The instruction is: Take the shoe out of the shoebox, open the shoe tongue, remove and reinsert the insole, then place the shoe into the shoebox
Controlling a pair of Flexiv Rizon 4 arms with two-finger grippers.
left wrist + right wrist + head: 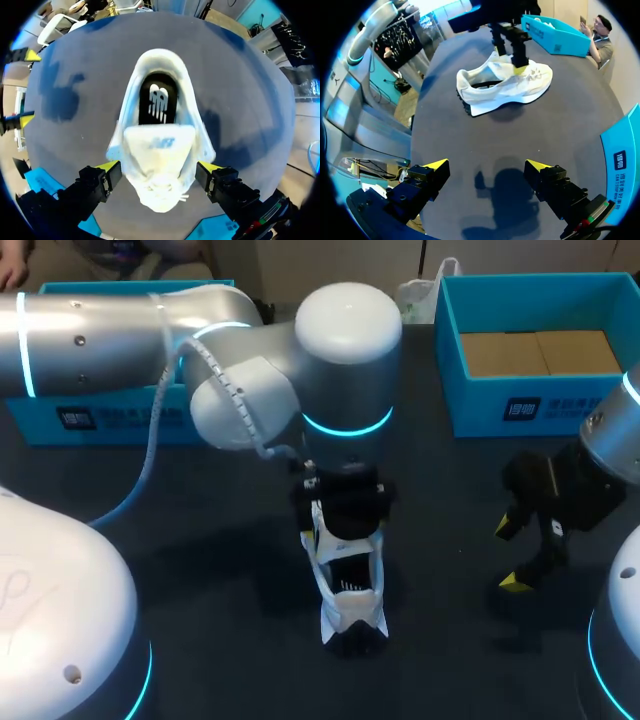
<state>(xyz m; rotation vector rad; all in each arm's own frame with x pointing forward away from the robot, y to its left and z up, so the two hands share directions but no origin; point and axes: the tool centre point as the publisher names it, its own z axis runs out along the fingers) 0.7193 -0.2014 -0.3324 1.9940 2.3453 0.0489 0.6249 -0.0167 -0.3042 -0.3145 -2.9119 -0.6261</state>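
- The white shoe (165, 65) stands on its sole mid-table (200, 560), out of the shoebox (480, 400).
- Its raised tongue (159, 145) bears a faint logo; the black insole (157, 102) bears a white one.
- My left gripper (159, 167) hangs over the forefoot, fingers spread wide at either side, gripping nothing.
- My right gripper (487, 165) gapes empty over bare table, well apart.
- Both the shoebox and the second blue box (130, 425) carry a small front label.
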